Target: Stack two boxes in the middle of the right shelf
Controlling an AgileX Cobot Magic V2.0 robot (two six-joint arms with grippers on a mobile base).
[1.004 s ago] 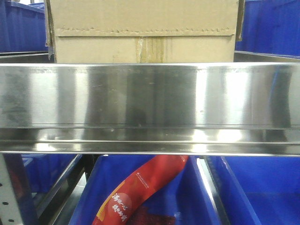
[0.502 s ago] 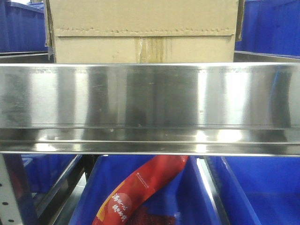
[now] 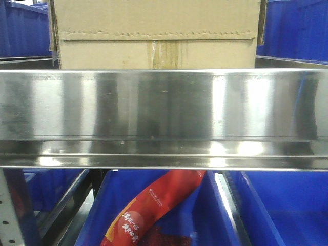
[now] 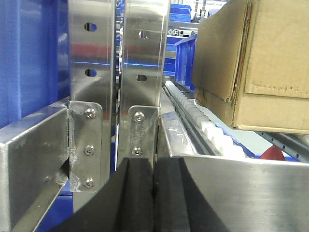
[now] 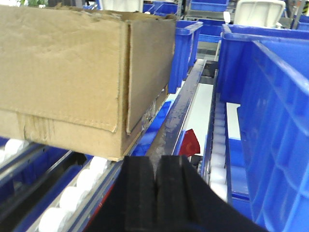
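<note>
Corrugated cardboard box [image 3: 156,36] sits on the steel shelf [image 3: 164,107] rollers, probably alone; both tools [image 4: 153,193] [image 5: 157,193] pinched closed, empty.

One cardboard box [image 3: 156,33] is sitting on the steel shelf [image 3: 164,110]. Two grippers are showing, the left [image 4: 153,193] and the right [image 5: 158,193]. One red packet [image 3: 148,210] is lying in a blue bin [image 3: 205,215] below; several more blue bins are standing around.
</note>
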